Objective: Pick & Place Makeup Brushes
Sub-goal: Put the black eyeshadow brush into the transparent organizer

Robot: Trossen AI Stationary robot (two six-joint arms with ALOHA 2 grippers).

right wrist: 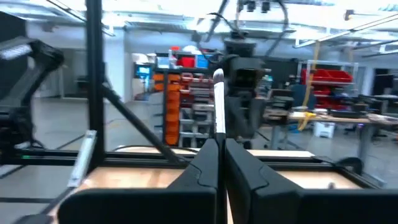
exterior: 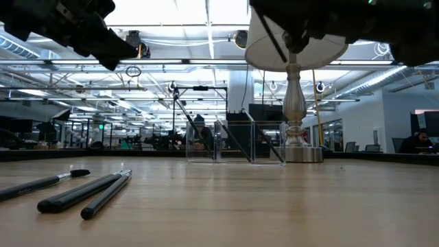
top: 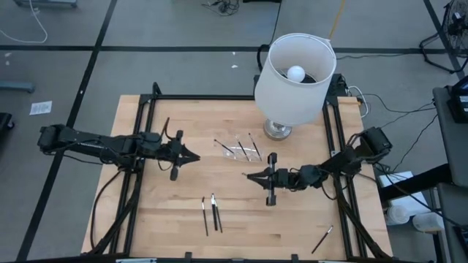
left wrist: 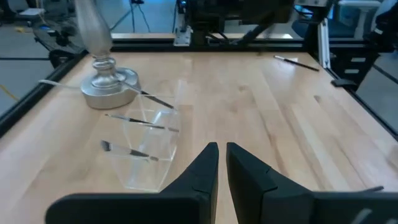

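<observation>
The right gripper's [right wrist: 217, 152] jaws pinch one makeup brush [right wrist: 218, 102] upright above mid-tabletop [top: 183, 226]; the left gripper's [left wrist: 222, 155] jaws stand narrow, holding nothing. Nearest the front edge lie three brushes [top: 210, 212], with a fourth brush [top: 322, 239] alone by the right corner. Farther back, three brushes [top: 243, 150] rest in one clear organizer [left wrist: 149, 146] beside the one lamp [top: 294, 77].

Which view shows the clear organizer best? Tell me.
The left wrist view: the clear organizer stands left of the middle, brushes visible inside. The high view shows it small and glinting; the low view shows it far off; the right wrist view misses it.
</observation>
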